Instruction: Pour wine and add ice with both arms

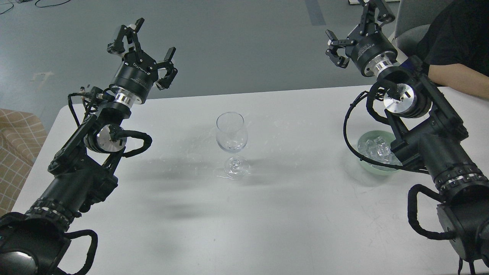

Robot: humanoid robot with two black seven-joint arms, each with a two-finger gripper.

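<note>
A clear wine glass (231,137) stands upright in the middle of the white table (290,214); something clear glints at the bottom of its bowl, too faint to tell liquid from ice. Clear ice cubes (376,149) fill a pale green bowl (366,162) at the right, partly hidden by my right arm. My left gripper (147,47) is open and empty, raised past the table's far left edge, well left of the glass. My right gripper (357,32) is open and empty, raised beyond the far edge, above and behind the bowl.
A person's bare forearm (460,82) in a black sleeve rests at the table's far right corner. A grey chair (410,32) stands behind it. A checked tan cushion (15,152) lies left of the table. Small wet spots mark the table near the glass.
</note>
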